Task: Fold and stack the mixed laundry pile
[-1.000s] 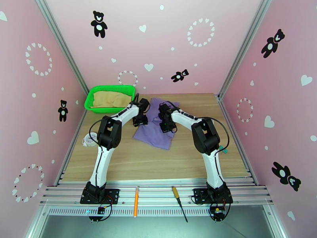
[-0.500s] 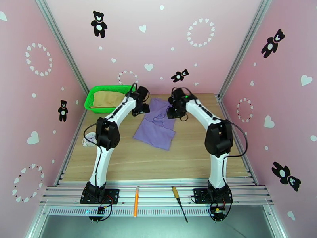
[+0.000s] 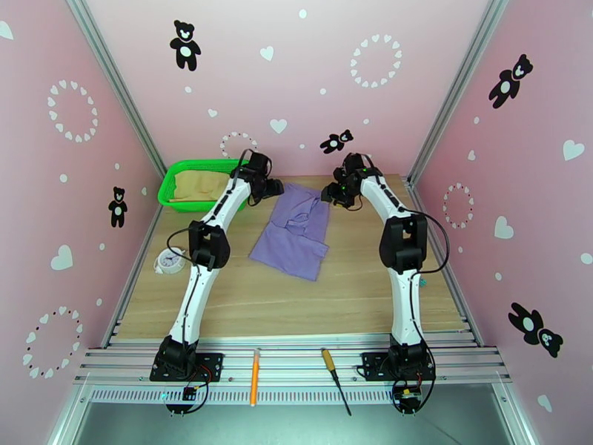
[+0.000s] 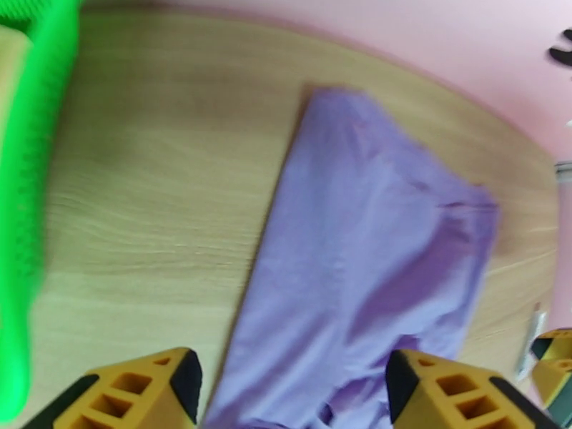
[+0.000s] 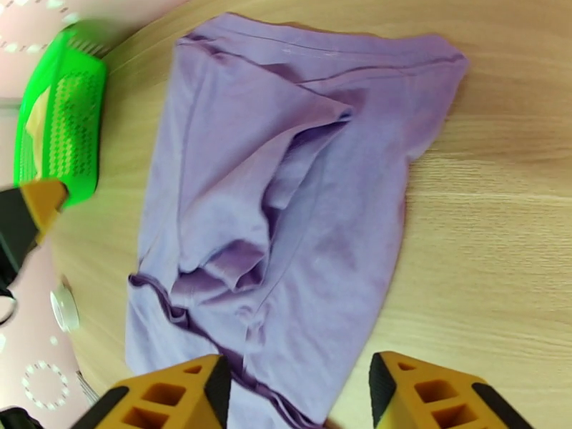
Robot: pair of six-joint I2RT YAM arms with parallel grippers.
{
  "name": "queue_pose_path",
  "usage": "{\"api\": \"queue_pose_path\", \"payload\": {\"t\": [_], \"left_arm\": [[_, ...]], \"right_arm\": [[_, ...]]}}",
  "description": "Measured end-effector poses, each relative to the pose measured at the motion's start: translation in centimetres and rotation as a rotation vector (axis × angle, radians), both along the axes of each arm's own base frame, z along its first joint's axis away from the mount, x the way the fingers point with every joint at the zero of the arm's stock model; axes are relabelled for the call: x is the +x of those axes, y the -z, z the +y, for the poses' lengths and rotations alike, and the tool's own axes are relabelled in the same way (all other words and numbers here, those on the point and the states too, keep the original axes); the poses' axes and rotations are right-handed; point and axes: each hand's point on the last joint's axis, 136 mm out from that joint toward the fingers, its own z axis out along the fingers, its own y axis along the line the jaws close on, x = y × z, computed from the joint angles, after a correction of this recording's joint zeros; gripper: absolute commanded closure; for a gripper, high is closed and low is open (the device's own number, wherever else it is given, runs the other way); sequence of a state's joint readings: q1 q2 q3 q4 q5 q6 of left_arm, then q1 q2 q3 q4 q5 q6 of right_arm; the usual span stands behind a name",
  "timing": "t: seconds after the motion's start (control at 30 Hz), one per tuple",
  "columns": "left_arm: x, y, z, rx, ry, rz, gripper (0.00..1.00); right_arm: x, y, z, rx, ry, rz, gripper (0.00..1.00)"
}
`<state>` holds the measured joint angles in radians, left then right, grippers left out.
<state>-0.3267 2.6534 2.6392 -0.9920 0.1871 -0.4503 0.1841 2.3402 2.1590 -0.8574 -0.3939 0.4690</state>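
Note:
The lavender-purple shirt (image 3: 295,230) of the mixed laundry pile lies on the wooden table with a bunched fold across its middle (image 5: 286,201). The tan-beige garment (image 3: 199,185) sits inside the green basket (image 3: 169,188). My left gripper (image 3: 273,188) hovers by the shirt's far left corner, open, its yellow fingers (image 4: 143,391) spread above the cloth (image 4: 372,244) with nothing between them. My right gripper (image 3: 330,194) hangs at the shirt's far right corner, also open and empty, its fingers (image 5: 436,395) wide apart.
The green basket (image 5: 61,123) stands at the back left against the wall. A white alarm clock (image 3: 169,261) rests near the table's left edge. An orange pen (image 3: 254,376) and a screwdriver (image 3: 333,380) lie on the front metal rail.
Both grippers travelled from over the shirt's middle out to its far corners near the back wall and opened, letting go of the cloth. The shirt lies about as spread out as before.

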Motion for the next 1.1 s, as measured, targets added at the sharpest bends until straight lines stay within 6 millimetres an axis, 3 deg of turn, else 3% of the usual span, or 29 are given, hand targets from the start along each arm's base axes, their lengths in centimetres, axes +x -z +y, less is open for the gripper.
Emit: {"api": "queue_pose_path", "payload": {"t": [0.07, 0.17, 0.3, 0.37, 0.5, 0.57, 0.63, 0.73, 0.9, 0.97, 1.1], "left_arm": [[-0.2, 1.1, -0.5, -0.005, 0.023, 0.017, 0.30], [-0.8, 1.2, -1.1, 0.001, 0.055, 0.016, 0.33], [-4.3, 0.6, -1.6, 0.074, 0.099, 0.043, 0.33], [-6.7, -1.0, -2.0, 0.116, 0.118, 0.038, 0.36], [-11.6, -7.0, -3.0, 0.143, 0.130, -0.036, 0.40], [-14.4, -9.3, -2.7, 0.141, 0.115, -0.053, 0.40], [-16.7, -10.1, -1.6, 0.138, 0.087, -0.047, 0.40], [-19.1, -8.0, 0.9, 0.176, 0.017, 0.021, 0.42], [-22.5, -0.4, 4.5, 0.300, -0.069, 0.191, 0.39], [-23.0, 0.6, 5.4, 0.332, -0.098, 0.215, 0.36], [-22.3, 0.5, 6.2, 0.327, -0.152, 0.206, 0.34]], "right_arm": [[0.4, 0.7, -0.2, 0.005, 0.020, 0.014, 0.42], [0.8, 1.4, -0.5, 0.003, 0.035, 0.023, 0.41], [2.3, 2.1, -0.9, -0.014, 0.045, 0.005, 0.42], [3.4, 2.5, -1.1, -0.020, 0.050, -0.010, 0.43], [4.9, 4.2, -1.9, -0.024, 0.071, -0.013, 0.43], [5.2, 5.5, -2.4, -0.023, 0.086, 0.004, 0.44], [5.4, 6.8, -2.8, -0.018, 0.101, 0.022, 0.45], [5.6, 7.7, -3.0, 0.010, 0.112, 0.041, 0.46], [5.0, 7.6, -3.1, 0.016, 0.102, 0.016, 0.46], [3.0, 7.7, -3.0, 0.002, 0.092, 0.027, 0.45], [-2.7, 6.8, -3.3, -0.046, 0.072, 0.077, 0.44]]}}
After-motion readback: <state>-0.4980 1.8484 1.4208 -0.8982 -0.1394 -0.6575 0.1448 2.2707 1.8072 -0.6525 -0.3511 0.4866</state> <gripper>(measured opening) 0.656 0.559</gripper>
